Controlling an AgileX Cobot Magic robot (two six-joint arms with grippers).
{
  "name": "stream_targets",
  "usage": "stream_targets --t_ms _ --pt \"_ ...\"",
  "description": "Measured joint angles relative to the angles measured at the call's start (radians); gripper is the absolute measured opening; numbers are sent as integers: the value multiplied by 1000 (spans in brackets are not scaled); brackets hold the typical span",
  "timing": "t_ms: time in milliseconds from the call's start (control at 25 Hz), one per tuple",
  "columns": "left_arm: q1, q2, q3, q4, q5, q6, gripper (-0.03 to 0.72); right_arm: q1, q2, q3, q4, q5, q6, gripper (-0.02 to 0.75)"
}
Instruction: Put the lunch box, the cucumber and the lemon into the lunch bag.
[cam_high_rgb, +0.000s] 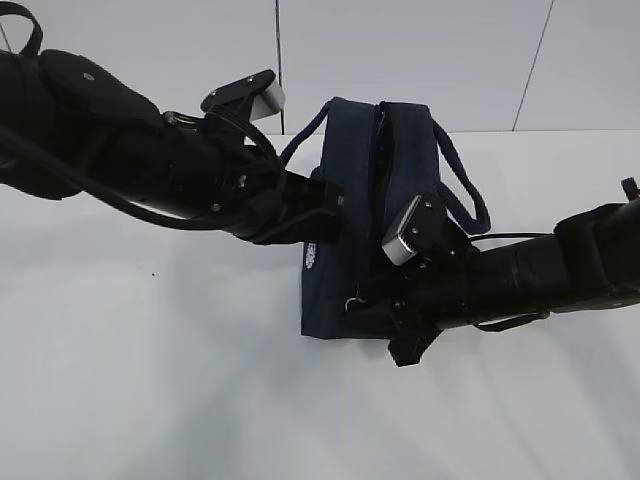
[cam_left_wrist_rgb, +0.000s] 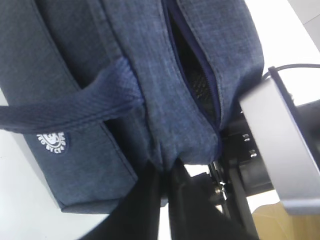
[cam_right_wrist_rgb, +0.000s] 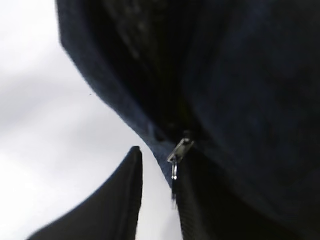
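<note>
The dark navy lunch bag (cam_high_rgb: 350, 190) stands mid-table with its top zipper partly open. My left gripper (cam_high_rgb: 330, 208) is shut on a fold of the bag's fabric beside the zipper's near end; the left wrist view shows the pinch (cam_left_wrist_rgb: 164, 172), the gaping zipper slot (cam_left_wrist_rgb: 197, 70), a handle (cam_left_wrist_rgb: 75, 107) and the white logo (cam_left_wrist_rgb: 51, 141). My right gripper (cam_high_rgb: 367, 300) is at the bag's near end, its jaws apart (cam_right_wrist_rgb: 157, 172), with the metal zipper pull (cam_right_wrist_rgb: 179, 152) hanging by the right finger. The lunch box, cucumber and lemon are out of view.
The white table (cam_high_rgb: 150, 380) surrounds the bag, with a white wall behind it. The right arm's silver wrist camera (cam_left_wrist_rgb: 280, 150) sits close to my left gripper. The bag's second handle (cam_high_rgb: 462, 190) loops toward the right arm.
</note>
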Motion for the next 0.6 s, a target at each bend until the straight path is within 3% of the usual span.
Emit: stream_targets --t_ms 600 --pt "0 0 0 0 0 0 -6 0 0 0 0 0 0 190"
